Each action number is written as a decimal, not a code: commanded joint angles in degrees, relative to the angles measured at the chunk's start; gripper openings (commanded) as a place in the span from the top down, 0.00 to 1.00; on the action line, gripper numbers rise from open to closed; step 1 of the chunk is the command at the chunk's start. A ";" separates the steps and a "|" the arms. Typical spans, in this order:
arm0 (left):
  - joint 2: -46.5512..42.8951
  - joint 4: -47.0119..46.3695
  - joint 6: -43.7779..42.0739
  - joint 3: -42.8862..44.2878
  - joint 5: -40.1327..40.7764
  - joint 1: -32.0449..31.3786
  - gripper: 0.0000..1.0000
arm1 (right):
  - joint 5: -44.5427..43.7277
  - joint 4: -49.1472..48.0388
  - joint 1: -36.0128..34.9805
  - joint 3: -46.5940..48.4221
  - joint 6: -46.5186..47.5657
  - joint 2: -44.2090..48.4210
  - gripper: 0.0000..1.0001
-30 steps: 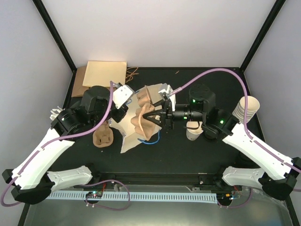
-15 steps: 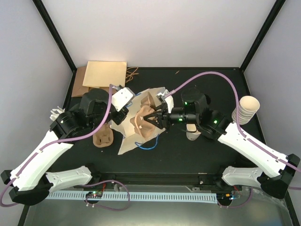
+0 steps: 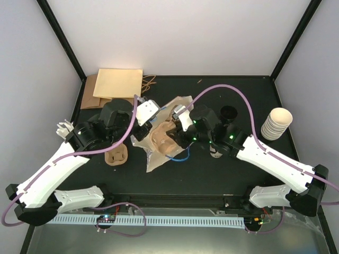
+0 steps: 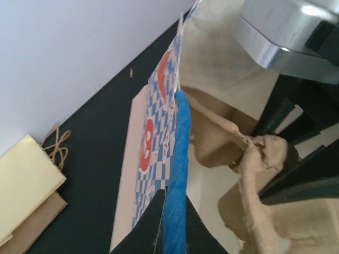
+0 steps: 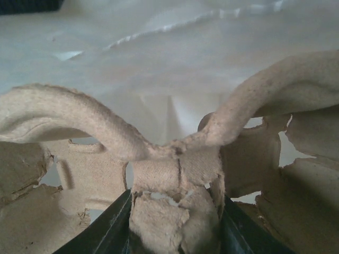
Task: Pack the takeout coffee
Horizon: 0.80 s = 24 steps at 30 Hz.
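The blue-checked paper bag [image 3: 154, 159] lies open in mid-table, its printed side [image 4: 159, 106] facing the left wrist camera. My left gripper [image 4: 172, 217] is shut on the bag's blue twisted handle [image 4: 179, 159] and holds the mouth up. My right gripper [image 5: 175, 227] is shut on the middle post of a brown pulp cup carrier [image 5: 175, 180], which sits inside the bag's mouth [image 3: 161, 137]. The takeout coffee cup [image 3: 215, 152] stands on the table, mostly hidden under the right arm. Its black lid [image 3: 229, 112] lies behind that arm.
A stack of nested cream cups [image 3: 278, 123] stands at the right. A second pulp carrier [image 3: 116, 155] lies by the left arm. Flat paper bags [image 3: 117, 82] rest at the back left. A blue handle loop [image 3: 181, 155] trails from the bag.
My right arm has moved down, carrying the carrier deeper into the bag. The left gripper shifted right with the handle. The black lid has come into view.
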State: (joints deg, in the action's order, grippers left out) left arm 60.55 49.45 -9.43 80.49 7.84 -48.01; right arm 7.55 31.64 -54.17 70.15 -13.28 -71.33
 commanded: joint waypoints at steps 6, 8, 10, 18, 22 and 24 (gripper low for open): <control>3.91 1.78 3.71 5.05 -0.19 -1.03 0.98 | -23.89 -5.65 -6.48 -3.67 9.25 2.03 0.61; 5.31 3.29 5.44 6.79 0.79 -1.03 0.98 | -24.91 -6.28 -7.27 -4.23 10.24 1.98 0.61; 6.16 3.88 6.65 7.87 0.88 -1.03 0.98 | -25.09 -6.18 -7.94 -4.32 10.86 1.71 0.61; 5.35 2.08 8.79 8.08 0.66 -0.97 0.98 | -25.98 -5.64 -9.50 -6.92 9.93 1.45 0.61; 5.37 2.21 8.76 8.04 0.13 -0.98 0.98 | -26.11 -6.12 -10.00 -9.12 8.97 1.37 0.61; 5.57 2.58 8.70 8.15 -0.03 -1.05 0.98 | -26.46 -6.31 -10.15 -9.81 8.55 0.95 0.61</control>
State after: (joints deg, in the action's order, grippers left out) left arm 66.74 52.25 -1.67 86.13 7.86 -48.62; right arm -16.95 27.09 -63.64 61.45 -3.60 -70.41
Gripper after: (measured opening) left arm 0.024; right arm 0.391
